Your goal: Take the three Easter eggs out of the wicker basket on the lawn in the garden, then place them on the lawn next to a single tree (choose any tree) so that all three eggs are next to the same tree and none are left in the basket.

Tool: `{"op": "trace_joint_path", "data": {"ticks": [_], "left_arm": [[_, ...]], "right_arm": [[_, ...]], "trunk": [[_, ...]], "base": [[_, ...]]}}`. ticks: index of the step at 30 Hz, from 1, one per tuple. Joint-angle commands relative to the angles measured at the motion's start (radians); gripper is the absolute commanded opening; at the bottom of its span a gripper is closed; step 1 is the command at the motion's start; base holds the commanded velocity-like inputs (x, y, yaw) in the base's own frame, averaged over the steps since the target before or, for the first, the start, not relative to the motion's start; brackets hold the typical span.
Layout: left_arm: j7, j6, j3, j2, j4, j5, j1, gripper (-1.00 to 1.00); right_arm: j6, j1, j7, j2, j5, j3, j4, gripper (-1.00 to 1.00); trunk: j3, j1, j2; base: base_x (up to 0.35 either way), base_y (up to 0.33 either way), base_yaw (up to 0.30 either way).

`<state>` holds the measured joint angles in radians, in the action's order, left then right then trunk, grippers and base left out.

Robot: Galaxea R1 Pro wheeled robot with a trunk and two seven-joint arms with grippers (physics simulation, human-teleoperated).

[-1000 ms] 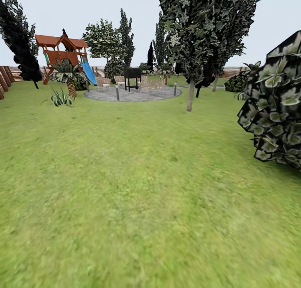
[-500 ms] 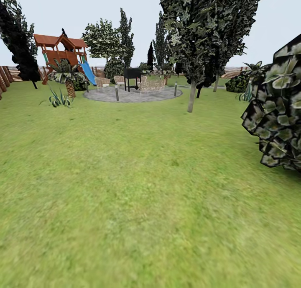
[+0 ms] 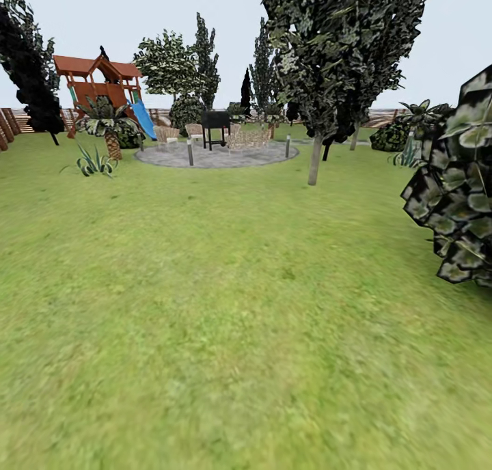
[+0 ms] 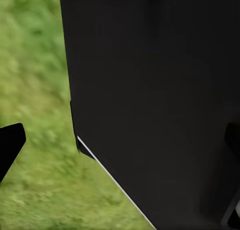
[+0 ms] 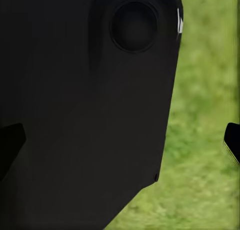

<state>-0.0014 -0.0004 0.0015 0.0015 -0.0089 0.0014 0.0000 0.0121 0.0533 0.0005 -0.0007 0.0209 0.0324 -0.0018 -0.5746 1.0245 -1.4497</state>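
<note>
- The lawn (image 3: 225, 306) spreads wide and green from up close to the far fence, with no eggs or basket on the stretch in sight.
- A tree (image 3: 314, 157) with a pale trunk and dark flecked foliage stands ahead, slightly right, just beside the round paved patch (image 3: 217, 154).
- A big leafy bush (image 3: 456, 197) crowds the right edge.
- Far left stand a wooden play tower (image 3: 102, 87) with a blue slide and a black-leaved tree (image 3: 27, 67).
- Left gripper: one dark fingertip (image 4: 10, 147) pokes in over grass beside a black body panel; I cannot tell how far apart the fingers are.
- Right gripper: a fingertip (image 5: 232, 140) shows over grass, likewise unclear.
</note>
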Motion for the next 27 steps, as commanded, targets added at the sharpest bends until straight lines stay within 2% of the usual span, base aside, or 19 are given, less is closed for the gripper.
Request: {"op": "trace_joint_path", "data": {"ticks": [1, 7, 18, 27], "left_arm": [[0.0, 0.0, 0.0, 0.0, -0.001, 0.0, 0.0, 1.0], [0.0, 0.0, 0.0, 0.0, -0.001, 0.0, 0.0, 1.0], [0.0, 0.0, 0.0, 0.0, -0.001, 0.0, 0.0, 1.0], [0.0, 0.0, 0.0, 0.0, -0.001, 0.0, 0.0, 1.0]], "right_arm": [[0.001, 0.0, 0.0, 0.0, 0.002, 0.003, 0.0, 1.0], [0.002, 0.0, 0.0, 0.004, 0.004, 0.003, 0.0, 1.0], [0.002, 0.0, -0.001, 0.004, 0.004, 0.003, 0.0, 1.0], [0.001, 0.0, -0.001, 0.001, 0.004, 0.003, 0.0, 1.0]], "trunk": [[-0.001, 0.001, 0.0], [-0.001, 0.001, 0.0], [-0.001, 0.001, 0.0], [-0.001, 0.001, 0.0]], "base": [[0.321, 0.0, 0.0], [0.321, 0.0, 0.029], [0.321, 0.0, 0.232], [0.321, 0.0, 0.017]]}}
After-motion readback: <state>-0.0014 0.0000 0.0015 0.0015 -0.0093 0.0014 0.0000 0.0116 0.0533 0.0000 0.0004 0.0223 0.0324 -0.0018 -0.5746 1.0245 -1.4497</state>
